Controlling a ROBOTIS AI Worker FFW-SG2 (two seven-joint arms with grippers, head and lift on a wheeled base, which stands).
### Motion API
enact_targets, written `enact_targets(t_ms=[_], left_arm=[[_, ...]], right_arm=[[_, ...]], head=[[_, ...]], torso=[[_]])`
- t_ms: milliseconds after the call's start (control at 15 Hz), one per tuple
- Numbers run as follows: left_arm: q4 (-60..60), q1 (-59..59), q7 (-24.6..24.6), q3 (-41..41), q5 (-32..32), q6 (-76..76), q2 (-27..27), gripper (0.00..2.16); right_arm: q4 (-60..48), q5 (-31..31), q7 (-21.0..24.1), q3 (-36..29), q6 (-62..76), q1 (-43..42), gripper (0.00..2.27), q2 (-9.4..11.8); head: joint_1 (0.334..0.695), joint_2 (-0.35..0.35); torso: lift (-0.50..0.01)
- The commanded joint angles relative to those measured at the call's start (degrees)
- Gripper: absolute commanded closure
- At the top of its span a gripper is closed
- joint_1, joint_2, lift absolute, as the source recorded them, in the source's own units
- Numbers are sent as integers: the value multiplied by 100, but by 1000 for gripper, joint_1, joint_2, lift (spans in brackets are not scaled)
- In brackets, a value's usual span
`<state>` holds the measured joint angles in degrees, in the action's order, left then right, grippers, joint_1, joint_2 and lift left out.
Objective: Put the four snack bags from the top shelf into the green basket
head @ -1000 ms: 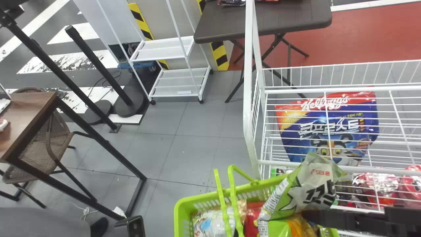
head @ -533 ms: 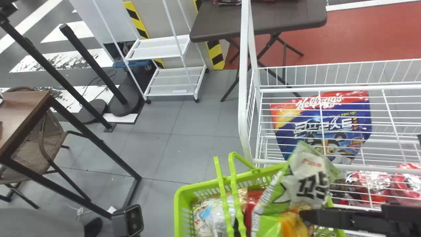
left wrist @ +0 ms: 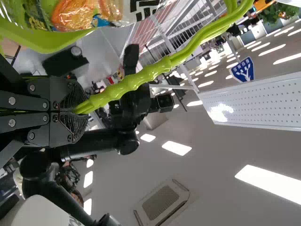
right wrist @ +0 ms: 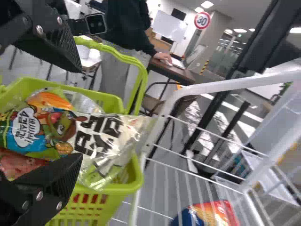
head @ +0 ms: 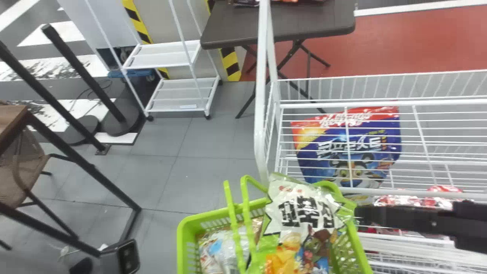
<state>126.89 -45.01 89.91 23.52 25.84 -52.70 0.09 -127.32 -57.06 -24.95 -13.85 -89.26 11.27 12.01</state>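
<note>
Right jaws apart, snack bag [head: 300, 217] beyond

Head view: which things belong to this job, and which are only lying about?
Job: green basket, green-and-white snack bag, other bags inside, wire shelf.
Only around: blue bag below the shelf wires, white cart, dark folding table, brown chair.

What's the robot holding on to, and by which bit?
The left end effector holds the green basket by its handle. The right end effector is open, holding nothing.

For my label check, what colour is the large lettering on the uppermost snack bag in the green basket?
Black lettering; best seen in the head view.
</note>
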Motion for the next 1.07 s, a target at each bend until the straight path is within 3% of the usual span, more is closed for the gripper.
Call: enact_targets(t_ms=[0, 133, 267, 333, 467, 667, 1000], left_arm=[[-33, -7, 66, 30, -44, 0, -24, 2152], [-59, -25, 66, 65, -62, 0, -24, 2152], [-130, -51, 66, 144, -62, 0, -24, 2152], [-138, -60, 66, 179, -62, 0, -24, 2152], [-138, -69, 66, 206, -106, 0, -24, 2152], [-130, -95, 66, 206, -194, -18, -24, 2152], [-68, -227, 66, 223, -264, 123, -24, 2152]], right_arm=[[-294, 1075, -1, -259, -82, 235, 56, -5], [-417, 2349, 113, -171, -82, 569, 56, -76], [-338, 3474, 280, -66, 2232, 956, 56, -225], [-197, 3799, 333, -22, 3234, 1070, 56, -251], [181, 4168, 341, -13, 4957, 1237, 60, -251], [708, 4660, 508, 251, 6803, 1386, 60, -260], [1297, 5346, 948, 884, 8015, 1378, 60, -295]], head=[[695, 187], [695, 73], [695, -15], [695, -102], [695, -162], [695, -224], [695, -202]], torso=[[-6], [-6], [-6], [-6], [-6], [-6], [-6]])
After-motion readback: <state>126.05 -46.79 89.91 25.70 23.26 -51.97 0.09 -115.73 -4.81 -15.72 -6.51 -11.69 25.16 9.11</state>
